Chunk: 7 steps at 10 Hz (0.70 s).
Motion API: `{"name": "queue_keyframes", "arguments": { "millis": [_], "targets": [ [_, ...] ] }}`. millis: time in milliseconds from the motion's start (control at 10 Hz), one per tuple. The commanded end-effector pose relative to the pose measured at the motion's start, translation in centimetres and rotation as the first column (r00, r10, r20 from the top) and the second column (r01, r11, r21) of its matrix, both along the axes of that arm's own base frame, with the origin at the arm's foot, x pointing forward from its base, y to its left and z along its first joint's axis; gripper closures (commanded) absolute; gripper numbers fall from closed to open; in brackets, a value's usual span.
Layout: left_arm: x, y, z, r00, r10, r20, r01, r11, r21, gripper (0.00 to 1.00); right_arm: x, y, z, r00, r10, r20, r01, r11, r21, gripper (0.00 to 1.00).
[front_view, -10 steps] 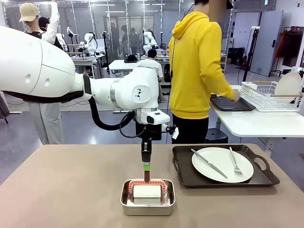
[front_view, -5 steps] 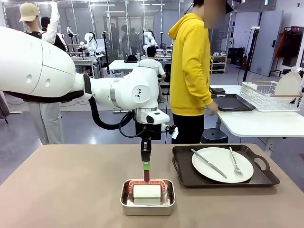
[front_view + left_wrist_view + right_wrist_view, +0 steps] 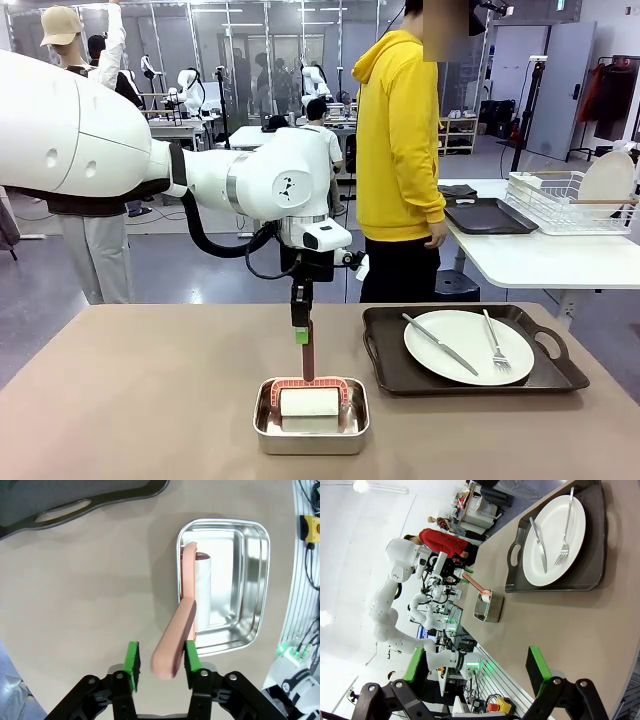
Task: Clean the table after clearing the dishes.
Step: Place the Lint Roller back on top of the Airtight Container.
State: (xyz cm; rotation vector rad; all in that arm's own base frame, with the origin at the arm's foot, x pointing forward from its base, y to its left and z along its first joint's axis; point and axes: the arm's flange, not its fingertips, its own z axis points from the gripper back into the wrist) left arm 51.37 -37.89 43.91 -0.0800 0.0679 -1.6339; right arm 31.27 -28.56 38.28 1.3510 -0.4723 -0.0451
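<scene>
**A:** Which way is the roller lying from the left arm's (image 3: 260,185) jaws?

**B:** Straight below them. In the left wrist view its pink handle (image 3: 175,635) is slanting out of the steel pan (image 3: 260,580) toward the bottom of the frame, and its long axis is running almost straight up the picture. The tip is sitting between the green pads (image 3: 132,657). It is leaning on the pad at the right of the frame and leaving a gap to the other, so the jaws are standing partly apart and not clamping it.

**A:** Is the right arm playing any part?

**B:** Its pads (image 3: 537,665) are gaping wide with nothing between them, well away from the pan. The left arm is by far the nearer.

**A:** And the dishes?

**B:** One tray (image 3: 385,370), with a plate (image 3: 465,335), a knife and a fork, is lying on the tabletop (image 3: 150,400) at the lower right of the front view, just beside the pan. I'd judge it is waiting to be cleared.

**A:** What is differing from a second ago?

**B:** Then the jaws were gripping the handle lower down. Now they are parting and sitting higher. The person (image 3: 400,130) was bending toward the side table at the right and is now standing upright.
</scene>
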Motion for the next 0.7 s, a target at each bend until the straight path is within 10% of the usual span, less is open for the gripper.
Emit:
{"name": "queue_keyframes", "arguments": {
  "millis": [0, 600],
  "targets": [
    [-0.71, 0.73, 0.26, 1.0, -0.004, 0.02, 0.005, 1.0, -0.023, 0.51, -0.38, 0.1, 0.25, 1.0, 0.004, 0.004, -0.004, 1.0, -0.002, 0.0],
    [-1.0, 0.5, 0.46, 1.0, -0.002, -0.007, 0.001, 0.999, -0.041, 0.2, -0.38, 0.1, 0.25, 1.0, 0.004, 0.004, -0.004, 1.0, -0.002, 0.0]
  ]
}}
